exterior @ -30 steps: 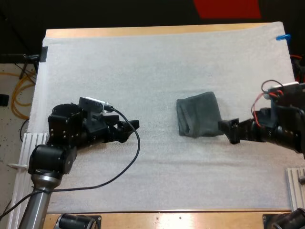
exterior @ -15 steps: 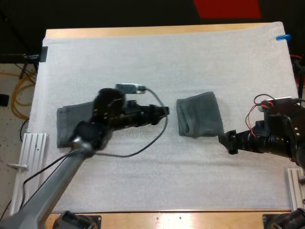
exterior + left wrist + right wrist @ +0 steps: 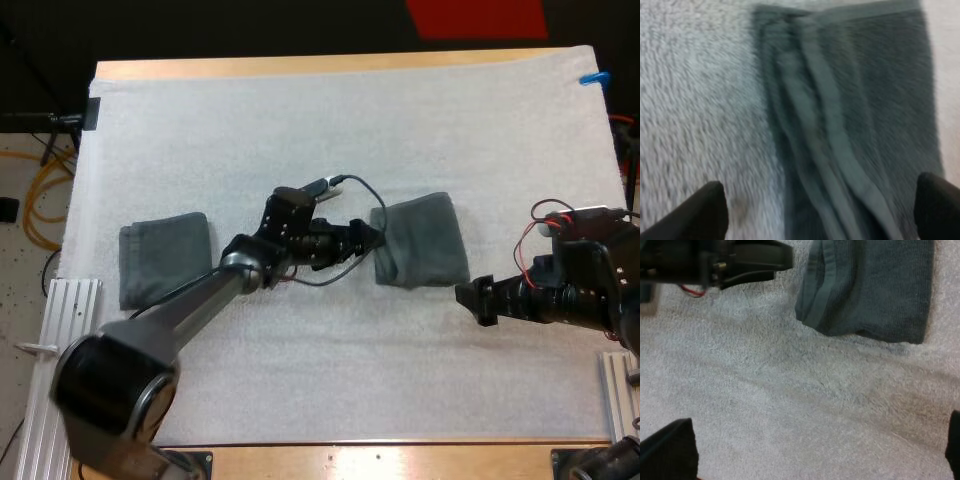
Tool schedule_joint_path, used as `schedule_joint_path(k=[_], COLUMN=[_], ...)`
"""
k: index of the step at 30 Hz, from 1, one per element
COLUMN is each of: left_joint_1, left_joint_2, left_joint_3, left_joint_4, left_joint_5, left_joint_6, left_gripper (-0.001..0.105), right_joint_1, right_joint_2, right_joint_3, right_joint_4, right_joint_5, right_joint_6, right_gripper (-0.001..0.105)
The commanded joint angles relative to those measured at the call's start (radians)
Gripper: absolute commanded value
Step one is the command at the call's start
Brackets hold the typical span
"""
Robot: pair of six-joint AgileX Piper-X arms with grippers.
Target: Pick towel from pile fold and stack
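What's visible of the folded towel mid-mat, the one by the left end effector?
The folded towel is dark grey-green terry cloth, folded into a rough rectangle, lying flat on the white mat. Its stacked layers and hemmed borders show along the edge toward the left end effector, whose open fingers sit at that edge; contact can't be confirmed. Nothing lies on top of it. The right end effector is nearby, clear of it.

No readable text, label, brand, number or sign anywhere here.
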Motion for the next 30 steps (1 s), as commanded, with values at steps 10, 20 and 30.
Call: schedule_joint_path(k=[10, 20, 30], left_joint_1=[-0.01, -0.081, -0.118], left_joint_2=[0.112, 0.17, 0.218], left_joint_3=[-0.164, -0.276, -0.368], left_joint_4=[0.157, 0.295, 0.339], left_joint_5=[0.029, 0.016, 0.059], left_joint_6=[-0.026, -0.027, -0.026], left_gripper=[0.074, 0.074, 0.054], right_joint_1=[-0.001, -0.001, -0.001], right_joint_2=[-0.003, -0.003, -0.003], right_joint_3=[-0.002, -0.002, -0.002], right_joint_4=[-0.005, -0.005, 0.002], right_joint_5=[-0.011, -0.011, -0.018], right_joint_6=[0.005, 0.005, 0.005], right_gripper=[0.098, 0.098, 0.098])
